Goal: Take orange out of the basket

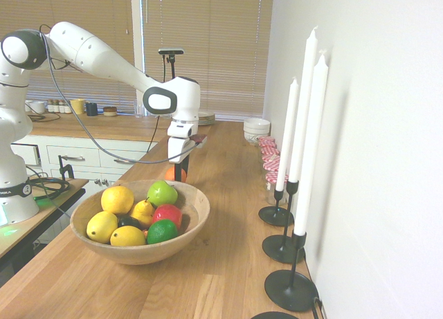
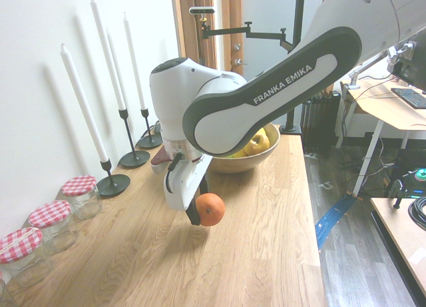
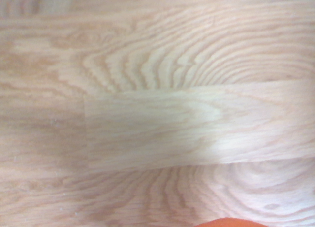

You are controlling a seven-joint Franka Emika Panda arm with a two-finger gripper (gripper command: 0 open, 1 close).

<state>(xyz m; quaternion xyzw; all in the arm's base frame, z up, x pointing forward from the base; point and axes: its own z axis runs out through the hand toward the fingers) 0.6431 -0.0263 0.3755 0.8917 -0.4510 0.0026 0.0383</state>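
Now clear of the basket, orange pinched in the jaws above bare bench.

Clamped shut on the fruit, pointing straight down, with open wood directly beneath and a sliver of orange showing at the wrist view's edge. Behind the jaws, the bowl with lemons, a green apple, a lime and a red fruit; off to one side against the wall, candlesticks and checked-lid jars. Held apparently off-centre, near the fingertips, so likely to slip or pop free if jolted. Released from any height, bound to bounce and roll along the smooth wood, perhaps off the open edge or into the jars. Safer lowered to touching before letting go.
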